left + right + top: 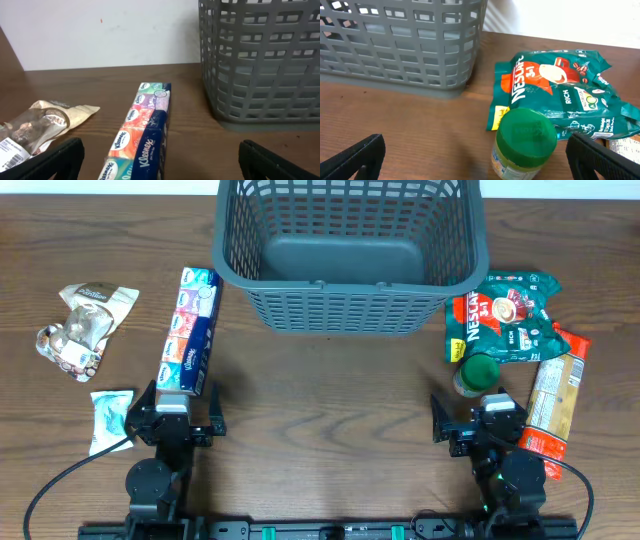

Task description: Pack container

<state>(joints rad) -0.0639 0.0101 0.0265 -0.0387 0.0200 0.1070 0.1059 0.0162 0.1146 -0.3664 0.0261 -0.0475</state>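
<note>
The dark grey lattice container (350,290) stands at the far middle of the table, with nothing visible inside; it also shows in the left wrist view (260,65) and right wrist view (400,45). A Kleenex tissue pack (190,330) lies left of it, its near end below the left fingers (142,135). My left gripper (172,420) is open and empty. A green-lidded jar (478,373) stands just beyond the fingers of my right gripper (482,425), which is open; the jar also shows in the right wrist view (525,142). A green Nescafe bag (505,318) lies beyond the jar (560,95).
A beige snack bag (82,325) lies far left and shows in the left wrist view (35,125). A small white-blue wipe packet (108,418) lies beside the left arm. An orange noodle packet (555,400) lies at the right.
</note>
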